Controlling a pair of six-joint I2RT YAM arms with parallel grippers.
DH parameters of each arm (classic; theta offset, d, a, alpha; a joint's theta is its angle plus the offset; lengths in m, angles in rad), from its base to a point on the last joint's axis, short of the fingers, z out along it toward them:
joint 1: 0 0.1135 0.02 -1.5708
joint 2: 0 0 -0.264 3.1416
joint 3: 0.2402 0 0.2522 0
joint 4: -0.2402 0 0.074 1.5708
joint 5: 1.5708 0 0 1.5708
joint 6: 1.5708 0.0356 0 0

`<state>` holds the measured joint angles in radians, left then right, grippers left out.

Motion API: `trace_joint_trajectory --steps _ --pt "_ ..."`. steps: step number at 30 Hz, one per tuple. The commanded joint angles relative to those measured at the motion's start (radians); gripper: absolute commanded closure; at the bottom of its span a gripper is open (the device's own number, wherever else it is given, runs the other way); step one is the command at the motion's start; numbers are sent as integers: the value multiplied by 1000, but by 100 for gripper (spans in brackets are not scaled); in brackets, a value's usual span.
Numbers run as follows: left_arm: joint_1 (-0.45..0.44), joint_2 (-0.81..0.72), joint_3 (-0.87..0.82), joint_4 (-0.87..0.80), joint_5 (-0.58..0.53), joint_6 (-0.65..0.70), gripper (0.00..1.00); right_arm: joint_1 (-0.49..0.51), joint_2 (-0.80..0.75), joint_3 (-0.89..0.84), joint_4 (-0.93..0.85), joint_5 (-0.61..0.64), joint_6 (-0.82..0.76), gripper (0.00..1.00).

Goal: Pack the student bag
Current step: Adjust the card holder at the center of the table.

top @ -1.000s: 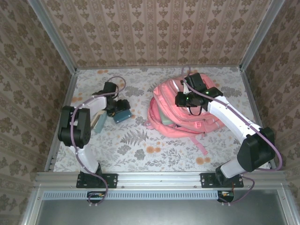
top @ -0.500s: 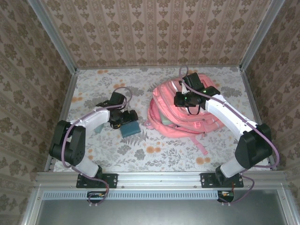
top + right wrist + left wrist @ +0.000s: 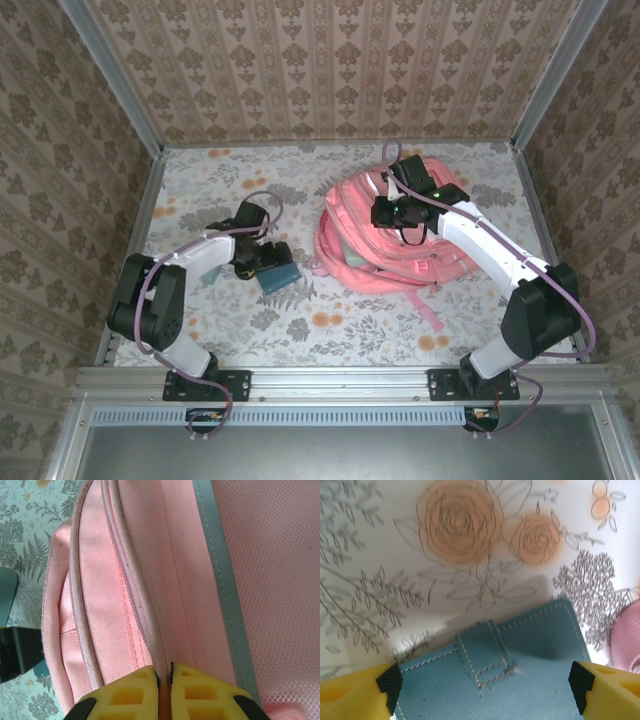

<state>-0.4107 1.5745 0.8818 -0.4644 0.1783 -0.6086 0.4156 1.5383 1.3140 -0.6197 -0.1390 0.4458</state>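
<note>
The white left arm [image 3: 200, 255] is folded, forearm pointing at 2 o'clock, its yellow-fingered left gripper [image 3: 485, 680] splayed wide. The white right arm [image 3: 490, 245] stretches toward 10 o'clock, right gripper [image 3: 164, 680] pinched closed.

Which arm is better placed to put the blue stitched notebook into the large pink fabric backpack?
Left. The left gripper has its jaws wide at the blue stitched notebook, while the right gripper is shut on a fold of the large pink fabric backpack.
</note>
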Motion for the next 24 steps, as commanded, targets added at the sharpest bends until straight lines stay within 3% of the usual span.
trace_joint_trajectory --steps 1,9,17,24 --pt "-32 -87 -62 -3 46 -49 10 9 -18 17 29 -27 6 89" --pt "-179 -156 -99 -53 -52 -91 9 9 5 30 37 -46 12 89" --pt "-247 -31 30 -171 -215 -81 3 10 -10 20 27 -44 13 89" --pt "-287 75 112 -179 -232 -123 0 10 -37 -5 29 -31 14 89"
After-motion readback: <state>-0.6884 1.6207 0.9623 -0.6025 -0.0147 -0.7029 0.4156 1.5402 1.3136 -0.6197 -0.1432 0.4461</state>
